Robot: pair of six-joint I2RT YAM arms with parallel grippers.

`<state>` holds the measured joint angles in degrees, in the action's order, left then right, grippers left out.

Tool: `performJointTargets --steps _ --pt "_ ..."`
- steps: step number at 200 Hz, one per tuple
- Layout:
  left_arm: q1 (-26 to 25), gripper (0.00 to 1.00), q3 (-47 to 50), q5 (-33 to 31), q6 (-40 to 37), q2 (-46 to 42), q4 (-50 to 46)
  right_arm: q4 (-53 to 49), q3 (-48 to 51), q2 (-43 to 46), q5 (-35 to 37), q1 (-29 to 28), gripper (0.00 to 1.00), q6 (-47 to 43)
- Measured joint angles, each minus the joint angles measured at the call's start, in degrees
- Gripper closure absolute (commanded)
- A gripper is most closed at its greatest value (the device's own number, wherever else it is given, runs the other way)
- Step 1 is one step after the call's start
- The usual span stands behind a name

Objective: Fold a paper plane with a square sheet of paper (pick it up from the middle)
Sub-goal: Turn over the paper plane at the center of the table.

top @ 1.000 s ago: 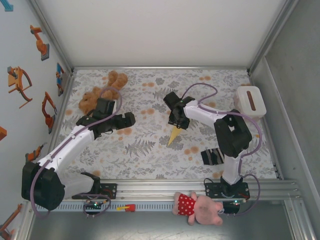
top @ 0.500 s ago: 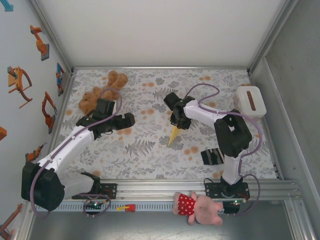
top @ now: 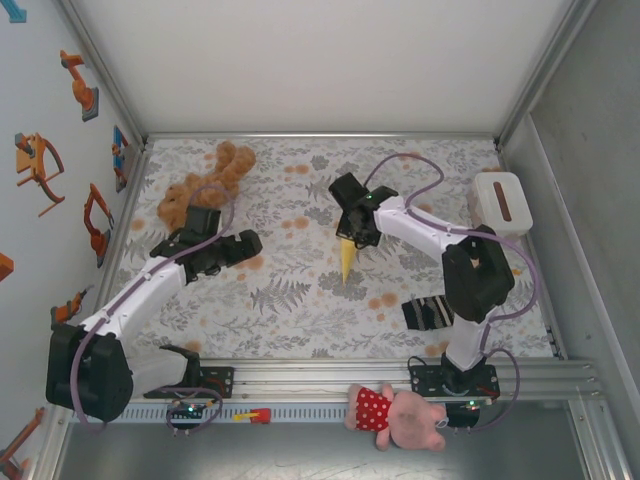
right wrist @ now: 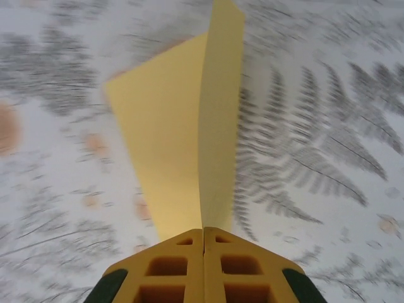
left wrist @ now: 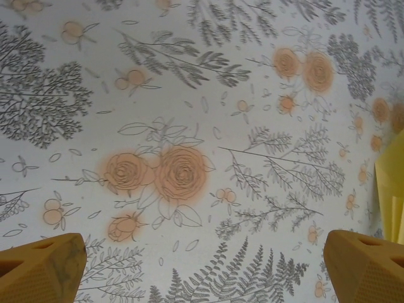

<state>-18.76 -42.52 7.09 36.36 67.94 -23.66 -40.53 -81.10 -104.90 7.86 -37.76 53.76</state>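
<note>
The square sheet of paper stands folded into a narrow pale-yellow paper plane (top: 347,262), with its sharp tip pointing toward the near edge. My right gripper (top: 352,238) is shut on the plane's middle. In the right wrist view the plane (right wrist: 183,139) runs away from the closed fingertips of the right gripper (right wrist: 203,230), its centre crease upright. My left gripper (top: 250,243) hangs open over the floral cloth to the left. Its yellow fingers (left wrist: 44,268) stand wide apart with nothing between them, and the plane's edge (left wrist: 392,189) shows at the far right of that view.
A brown teddy (top: 205,185) lies at the back left behind the left arm. A white box with a brown slot (top: 499,203) sits at the right edge. A striped sock (top: 425,312) lies near the right arm's base, and a pink doll (top: 400,415) lies on the front rail.
The right gripper has shut on the plane and turned it, so its tip now points more straight toward the near edge. The left arm has drawn back a little to the left.
</note>
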Motion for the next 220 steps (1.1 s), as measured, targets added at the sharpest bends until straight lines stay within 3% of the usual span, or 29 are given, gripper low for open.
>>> performJointTargets --steps 44,106,140,164,220 --pt "4.3 0.04 2.9 3.6 4.2 0.0 4.8 15.1 -0.5 0.3 -14.2 0.0 1.00 -9.3" --pt "4.5 0.00 4.6 9.9 7.6 1.7 13.5 34.9 5.6 -2.4 -30.9 0.0 1.00 -11.2" --pt "3.1 0.06 4.7 12.9 9.2 6.5 18.2 41.8 11.5 -4.9 -36.0 0.7 1.00 -10.7" --pt "1.0 0.17 4.6 14.3 10.0 10.3 20.8 44.8 14.8 -5.7 -38.4 2.2 1.00 -9.8" --pt "-3.2 0.31 1.4 16.4 10.6 18.6 23.1 52.5 21.3 -7.5 -40.7 5.5 1.00 -6.7"
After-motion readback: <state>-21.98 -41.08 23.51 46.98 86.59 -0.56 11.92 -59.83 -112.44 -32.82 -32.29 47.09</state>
